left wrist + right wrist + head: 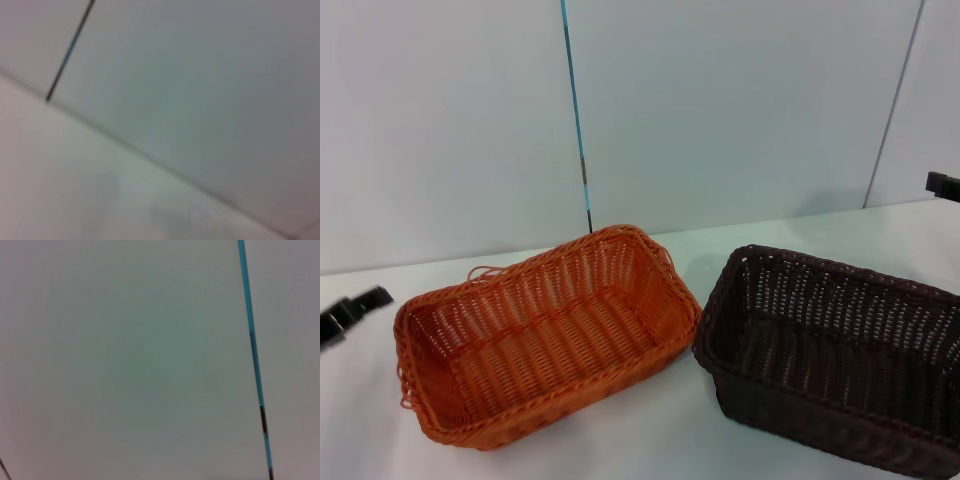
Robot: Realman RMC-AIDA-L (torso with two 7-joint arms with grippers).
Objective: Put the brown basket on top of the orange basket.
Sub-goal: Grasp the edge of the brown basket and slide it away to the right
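The orange basket (545, 335) sits on the white table (650, 440) at the centre left, empty, with a loose strand at its far left corner. The brown basket (835, 360) sits beside it on the right, empty, its near corner almost touching the orange one. My left gripper (350, 312) shows only as a dark tip at the far left edge, apart from the orange basket. My right gripper (942, 184) shows only as a dark tip at the far right edge, above and behind the brown basket. Neither wrist view shows a basket.
A pale wall (720, 100) stands behind the table, with a blue vertical strip (575, 120) also in the right wrist view (252, 355). The left wrist view shows the table's far edge against the wall (150, 155).
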